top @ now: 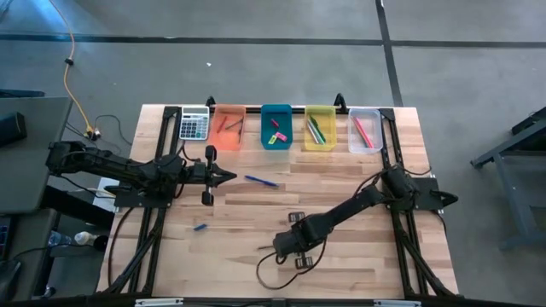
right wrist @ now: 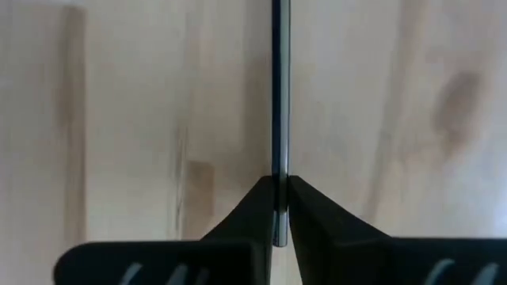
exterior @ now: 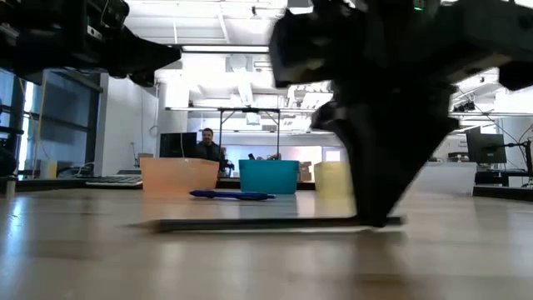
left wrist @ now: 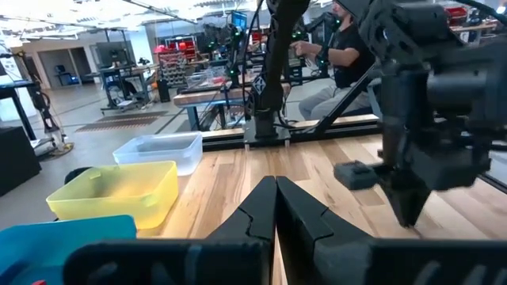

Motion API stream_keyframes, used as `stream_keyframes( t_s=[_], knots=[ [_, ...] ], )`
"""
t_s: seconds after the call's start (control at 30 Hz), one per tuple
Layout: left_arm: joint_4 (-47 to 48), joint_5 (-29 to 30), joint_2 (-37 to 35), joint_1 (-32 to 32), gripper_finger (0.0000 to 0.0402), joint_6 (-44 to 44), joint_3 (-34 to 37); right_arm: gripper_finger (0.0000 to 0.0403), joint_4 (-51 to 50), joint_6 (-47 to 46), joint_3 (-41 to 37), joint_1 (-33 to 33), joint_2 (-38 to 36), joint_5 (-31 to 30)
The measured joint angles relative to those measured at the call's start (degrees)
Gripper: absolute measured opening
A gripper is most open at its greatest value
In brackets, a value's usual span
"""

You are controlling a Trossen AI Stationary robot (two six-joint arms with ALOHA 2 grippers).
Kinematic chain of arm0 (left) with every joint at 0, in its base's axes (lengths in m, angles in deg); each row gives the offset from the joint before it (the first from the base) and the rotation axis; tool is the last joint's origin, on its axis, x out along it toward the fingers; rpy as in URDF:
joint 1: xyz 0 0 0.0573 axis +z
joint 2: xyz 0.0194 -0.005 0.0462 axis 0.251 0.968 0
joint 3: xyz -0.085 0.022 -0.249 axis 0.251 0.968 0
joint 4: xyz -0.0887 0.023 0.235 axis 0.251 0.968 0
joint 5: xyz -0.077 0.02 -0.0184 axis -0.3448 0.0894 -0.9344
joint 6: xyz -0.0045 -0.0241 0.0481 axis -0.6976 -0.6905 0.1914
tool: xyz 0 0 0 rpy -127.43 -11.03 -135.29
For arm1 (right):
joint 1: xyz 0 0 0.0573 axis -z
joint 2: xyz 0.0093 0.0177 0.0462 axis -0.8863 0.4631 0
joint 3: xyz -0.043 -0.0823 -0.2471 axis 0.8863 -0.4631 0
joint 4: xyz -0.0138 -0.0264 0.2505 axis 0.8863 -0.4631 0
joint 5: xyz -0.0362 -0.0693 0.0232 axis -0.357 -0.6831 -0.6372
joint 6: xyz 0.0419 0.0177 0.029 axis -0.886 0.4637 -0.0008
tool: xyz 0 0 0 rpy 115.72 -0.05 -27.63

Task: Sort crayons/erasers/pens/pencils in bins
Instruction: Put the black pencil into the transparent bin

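My right gripper is down at the table near its front edge, shut on a thin dark pencil that lies level along the wood. My left gripper is shut and empty above the table's left middle, and its tips point at a blue pen lying flat on the table. Four bins stand in a row at the far edge: orange, teal holding pink and yellow-green erasers, yellow holding green pens, and clear. My right gripper pinches the pencil between its two fingertips, close to one end of the shaft. The fingers come from above, pointing down, and lie across the pencil. The pencil is level at the table top; whether it is lifted clear I cannot tell.
A grey calculator lies left of the orange bin. A small blue piece lies on the wood at the front left. A black cable loop hangs by my right arm. Beyond the table, a person sits in the room.
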Motion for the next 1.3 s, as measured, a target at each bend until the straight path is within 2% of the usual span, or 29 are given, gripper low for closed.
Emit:
stream_keyframes(
  t_s=[0.07,0.3,0.57,0.8,0.9,1.07,1.2,1.3],
  knots=[
    [0.1,0.0,0.0,0.0,0.0,0.0,0.0,0.002,-0.5,-1.2,0.0,0.0,-1.8,-0.6],
    [0.4,0.0,0.0,0.0,0.0,0.0,0.0,0.0014,-14.2,-8.2,0.2,0.4,-7.7,-7.8],
    [1.6,0.0,0.0,0.0,0.0,-0.7,0.0,0.0013,-27.9,-15.3,0.2,1.6,-15.1,-13.3],
    [2.3,0.0,0.0,0.0,0.0,-1.2,0.0,0.0004,-33.4,-18.6,-0.2,3.5,-22.9,-22.7],
    [3.2,0.0,0.0,0.0,0.0,-1.5,0.0,0.0002,-30.0,-19.0,-6.1,5.1,-28.6,-23.7],
    [3.4,0.0,0.0,0.0,0.0001,-1.9,0.0,0.0002,-23.4,-23.0,-23.7,9.2,-42.5,-23.1],
    [3.4,0.0,0.0,0.0,0.0,-2.0,0.0,0.0001,-23.7,-31.5,-35.5,16.2,-54.7,-22.8],
    [3.3,0.0,0.0,0.0,0.0001,-2.0,0.0,0.0001,-24.8,-34.8,-41.3,23.0,-62.3,-22.8]
  ],
)
